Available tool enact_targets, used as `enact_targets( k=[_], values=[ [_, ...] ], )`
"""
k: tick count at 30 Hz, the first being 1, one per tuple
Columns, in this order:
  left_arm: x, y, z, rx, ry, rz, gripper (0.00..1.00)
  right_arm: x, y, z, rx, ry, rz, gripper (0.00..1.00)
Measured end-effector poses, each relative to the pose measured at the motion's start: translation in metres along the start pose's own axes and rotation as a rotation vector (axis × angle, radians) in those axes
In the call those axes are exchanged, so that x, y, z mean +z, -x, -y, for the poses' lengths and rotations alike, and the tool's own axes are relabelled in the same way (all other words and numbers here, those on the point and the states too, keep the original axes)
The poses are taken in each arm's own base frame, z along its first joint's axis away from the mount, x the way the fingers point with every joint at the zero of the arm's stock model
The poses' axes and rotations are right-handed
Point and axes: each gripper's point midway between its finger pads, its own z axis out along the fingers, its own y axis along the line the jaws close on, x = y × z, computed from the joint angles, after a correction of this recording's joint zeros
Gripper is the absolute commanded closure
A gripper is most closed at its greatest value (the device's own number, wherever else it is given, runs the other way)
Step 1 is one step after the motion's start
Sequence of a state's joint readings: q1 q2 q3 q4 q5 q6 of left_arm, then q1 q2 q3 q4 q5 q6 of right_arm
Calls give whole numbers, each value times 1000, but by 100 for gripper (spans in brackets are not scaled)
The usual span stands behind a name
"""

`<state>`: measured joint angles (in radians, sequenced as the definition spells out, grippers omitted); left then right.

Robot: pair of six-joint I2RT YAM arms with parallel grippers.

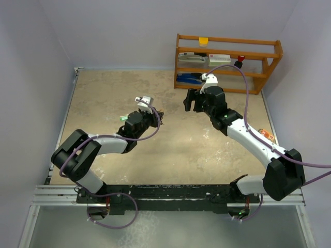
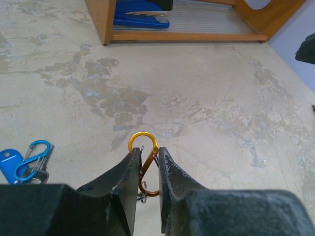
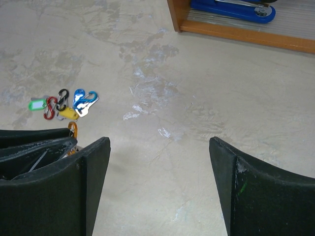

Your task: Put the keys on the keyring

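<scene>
Left pincer (image 2: 147, 152): black fingers are set narrowly apart with an orange S-shaped wire hook (image 2: 143, 133) between them; whether the hook is clamped cannot be told. Right pincer (image 3: 159, 142): jaws are spread wide and empty, well apart from the left one. Small plastic key tags (image 3: 69, 114) in green, yellow and blue are found lying on the mottled beige surface (image 2: 206, 98) near the left pincer, on its left, bunched with red, black and blue wire hooks (image 3: 62, 98).

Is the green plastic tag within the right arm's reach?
Probably: bare table lies between the open right gripper and the green tag, but the left gripper holding an orange wire hook crowds it.
</scene>
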<state>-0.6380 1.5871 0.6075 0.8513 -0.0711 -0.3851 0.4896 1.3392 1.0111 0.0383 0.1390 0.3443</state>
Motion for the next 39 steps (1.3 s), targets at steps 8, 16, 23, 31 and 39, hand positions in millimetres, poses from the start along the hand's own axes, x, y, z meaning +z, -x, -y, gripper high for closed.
enact_targets(
  k=[8, 16, 23, 31, 39],
  values=[
    [-3, 5, -13, -7, 57, 11, 51, 0, 0, 0, 0, 2, 0, 15],
    [-25, 54, -22, -19, 152, 124, 35, 0, 0, -1, 1, 8, -2, 14],
    [-43, 81, -26, -27, 208, 178, 32, 0, -1, -5, 4, 25, -7, 11],
    [-58, 100, -37, -60, 308, 187, 29, 0, -1, -3, 6, 17, -7, 0],
    [-82, 145, -42, -110, 405, 252, 28, -3, -7, 9, 48, -60, -36, 0]
  ],
)
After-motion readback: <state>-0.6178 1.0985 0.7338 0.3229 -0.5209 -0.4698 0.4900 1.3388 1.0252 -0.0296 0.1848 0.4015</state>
